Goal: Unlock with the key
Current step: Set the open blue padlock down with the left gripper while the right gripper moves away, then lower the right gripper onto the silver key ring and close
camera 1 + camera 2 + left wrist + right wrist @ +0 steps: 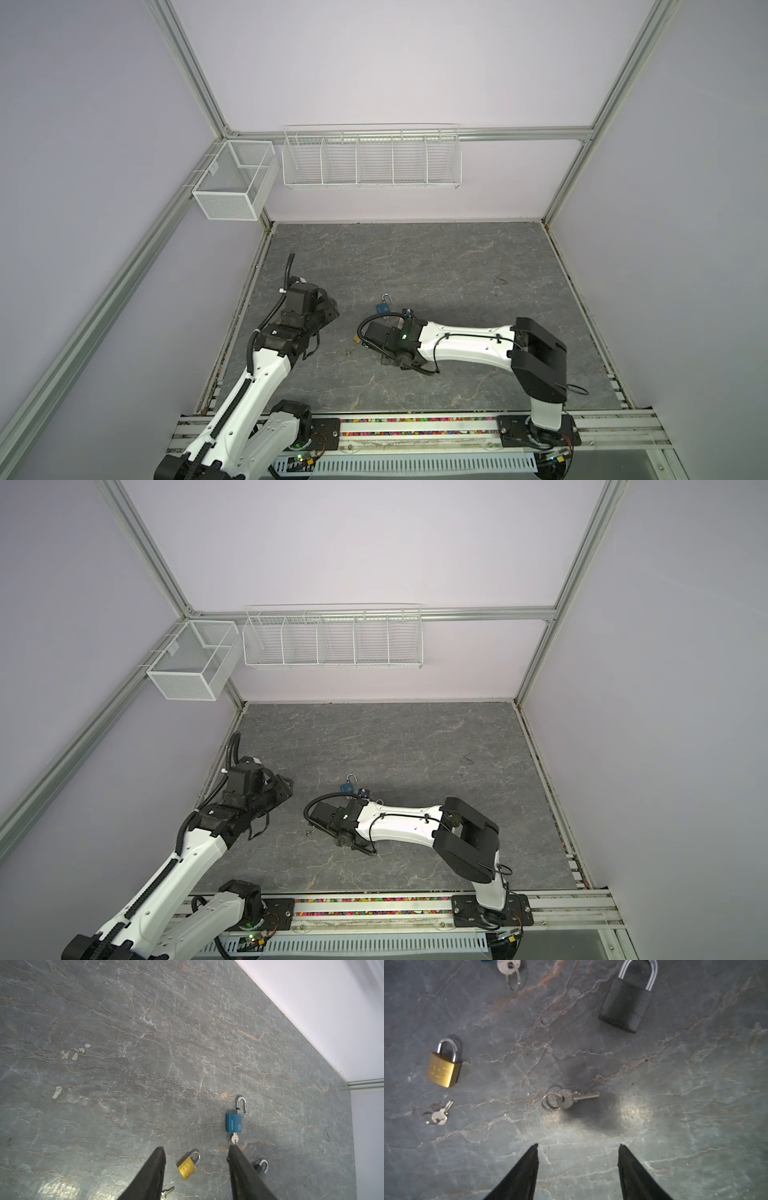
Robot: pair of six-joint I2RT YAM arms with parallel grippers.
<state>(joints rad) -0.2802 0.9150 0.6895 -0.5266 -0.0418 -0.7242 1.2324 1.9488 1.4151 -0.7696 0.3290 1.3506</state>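
Note:
Three padlocks lie on the grey stone table. The blue padlock [234, 1123] [383, 308] has its shackle sprung open and a key [234, 1138] in its keyhole. A gold padlock [444, 1069] and a black padlock [626, 1004] have their shackles down. A loose silver key on rings [571, 1097] lies just ahead of my right gripper [578, 1147], which is open over bare table. A smaller key [439, 1114] lies near the gold padlock. My left gripper [196, 1151] is open and empty, hovering back from the locks at the left.
White wire baskets [372, 160] hang on the back wall and a mesh bin [232, 180] hangs in the left corner. Aluminium frame rails edge the table. The right forearm [465, 340] stretches low across the table's front half.

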